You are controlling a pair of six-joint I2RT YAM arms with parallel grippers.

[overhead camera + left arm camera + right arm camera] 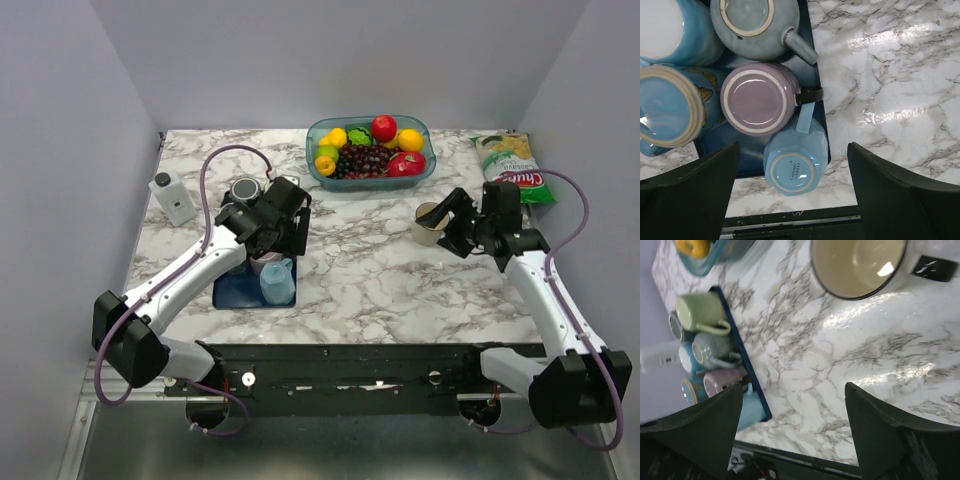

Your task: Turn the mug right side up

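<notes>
**A:** Where do the mugs stand?

**B:** A cream mug [430, 222] with a black handle sits upright on the marble worktop [370, 270], mouth up, at the right and in front of a fruit bowl [370, 150]. More mugs crowd a navy tray [819, 107] at the left. Among them a lilac mug [755, 100], a pale blue mug [792, 165] and a grey-blue mug [752, 20] stand bottom up, bases showing.

**A:** And the right hand?

**B:** The right hand [455, 225] is just beside the cream mug. Its fingers are spread apart with nothing between them, and the mug lies beyond the fingertips.

**A:** The left one?

**B:** The left hand [792, 150] hangs over the near end of the tray, fingers wide apart and gripping nothing. The lilac and pale blue mugs lie below the gap.

**A:** Anything else about?

**B:** A chips bag [515, 170] lies at the far right, and a small white bottle [175, 197] stands at the left, beside the tray.
</notes>
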